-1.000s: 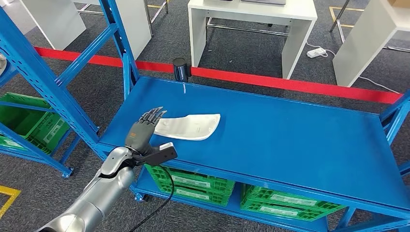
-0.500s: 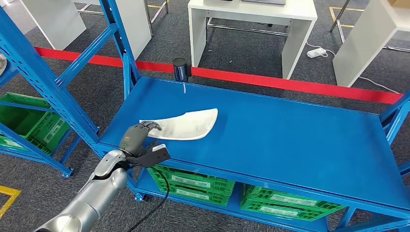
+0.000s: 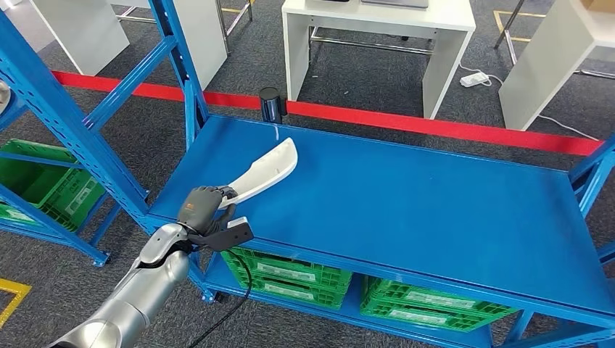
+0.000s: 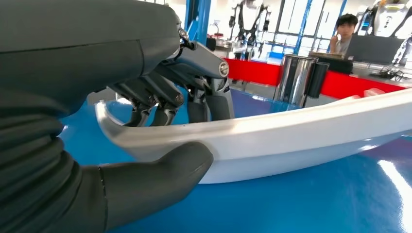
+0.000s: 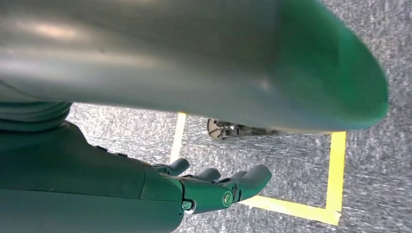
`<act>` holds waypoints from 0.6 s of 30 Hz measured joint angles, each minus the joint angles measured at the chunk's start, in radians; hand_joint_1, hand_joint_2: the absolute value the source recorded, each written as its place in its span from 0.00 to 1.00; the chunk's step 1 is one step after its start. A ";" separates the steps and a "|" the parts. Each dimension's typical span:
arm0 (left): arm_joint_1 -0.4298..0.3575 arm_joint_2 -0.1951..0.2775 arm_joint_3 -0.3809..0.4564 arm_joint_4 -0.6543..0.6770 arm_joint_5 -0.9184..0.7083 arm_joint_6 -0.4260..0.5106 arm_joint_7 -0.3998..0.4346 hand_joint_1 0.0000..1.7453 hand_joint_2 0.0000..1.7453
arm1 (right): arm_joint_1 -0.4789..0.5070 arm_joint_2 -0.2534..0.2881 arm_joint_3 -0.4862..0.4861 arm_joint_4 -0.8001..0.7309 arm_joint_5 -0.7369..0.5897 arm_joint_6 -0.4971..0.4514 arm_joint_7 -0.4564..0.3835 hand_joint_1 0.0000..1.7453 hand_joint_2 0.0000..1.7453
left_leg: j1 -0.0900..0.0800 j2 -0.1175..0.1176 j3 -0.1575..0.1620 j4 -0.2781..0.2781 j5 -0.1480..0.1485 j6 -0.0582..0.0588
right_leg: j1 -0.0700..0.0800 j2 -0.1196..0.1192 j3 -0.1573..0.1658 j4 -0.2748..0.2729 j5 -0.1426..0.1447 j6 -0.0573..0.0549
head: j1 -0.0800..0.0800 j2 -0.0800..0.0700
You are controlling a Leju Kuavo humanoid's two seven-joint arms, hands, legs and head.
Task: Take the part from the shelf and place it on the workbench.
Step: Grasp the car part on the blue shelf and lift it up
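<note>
- Since 1 s ago: white part [image 3: 262, 173] goes from flat on the blue shelf [image 3: 435, 210] to tilted up, far end raised.
- Left hand [image 3: 204, 208] grips its near end, thumb [image 4: 160, 174] under, fingers over.
- Right hand [image 5: 214, 189] hangs, holds nothing, fingers loosely curled.
- You've got pickup underway; carry + set-down on workbench left.

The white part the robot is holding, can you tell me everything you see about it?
The white part is long, curved and smooth, like glossy plastic, with a raised lip along its edge. The left hand grips its near end: the thumb presses one side and the dark fingers hook over the rim. It is tilted on edge, the far end raised above the blue shelf and pointing away from the robot. Whether the near end touches the shelf is unclear.
</note>
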 joint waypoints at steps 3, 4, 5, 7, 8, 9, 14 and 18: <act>-0.001 0.004 0.000 0.005 -0.023 0.029 0.012 1.00 1.00 | 0.000 0.002 0.000 0.000 0.005 0.000 -0.011 0.00 0.00 | 0.000 0.000 0.001 0.000 0.000 0.000 | 0.000 0.000 0.000 0.000 0.000 0.000 | 0.000 0.000; -0.001 0.006 0.000 0.006 -0.030 0.038 0.017 1.00 1.00 | 0.000 0.003 0.000 0.000 0.006 0.000 -0.014 0.00 0.00 | 0.000 0.000 0.001 0.000 0.000 0.000 | 0.000 0.000 0.000 0.000 0.000 0.000 | 0.000 0.000; 0.000 0.008 0.000 0.007 -0.036 0.044 0.021 1.00 1.00 | 0.000 0.004 0.000 0.000 0.007 0.000 -0.017 0.00 0.00 | 0.000 0.000 0.001 -0.001 0.000 0.000 | 0.000 0.000 0.000 0.000 0.000 0.000 | 0.000 0.000; 0.000 0.012 0.000 0.009 -0.042 0.051 0.025 1.00 1.00 | 0.000 0.005 0.000 0.000 0.009 0.000 -0.020 0.00 0.00 | 0.000 0.000 0.001 -0.001 0.000 -0.001 | 0.000 0.000 0.000 0.000 0.000 0.000 | 0.000 0.000; 0.000 0.013 0.000 0.010 -0.043 0.051 0.026 1.00 1.00 | 0.000 0.005 0.000 0.000 0.009 0.000 -0.020 0.00 0.00 | 0.000 0.000 0.001 -0.001 0.000 -0.001 | 0.000 0.000 0.000 0.000 0.000 0.000 | 0.000 0.000; 0.000 0.015 0.000 0.011 -0.043 0.051 0.026 1.00 1.00 | 0.000 0.005 0.000 0.000 0.009 0.000 -0.021 0.00 0.00 | 0.000 0.000 0.001 -0.001 0.000 -0.001 | 0.000 0.000 0.000 0.000 0.000 0.000 | 0.000 0.000; -0.001 0.017 0.001 0.012 -0.036 0.058 0.021 1.00 1.00 | 0.000 0.005 0.000 0.000 0.008 0.000 -0.030 0.00 0.00 | 0.000 0.000 0.001 -0.001 0.000 -0.001 | 0.000 0.000 0.000 0.000 0.000 0.000 | 0.000 0.000; 0.008 0.016 0.002 -0.003 -0.024 0.072 0.009 1.00 1.00 | 0.000 0.005 0.000 0.000 0.006 0.000 -0.035 0.00 0.00 | 0.000 0.000 0.001 -0.001 0.000 -0.001 | 0.000 0.000 0.000 0.000 0.000 0.000 | 0.000 0.000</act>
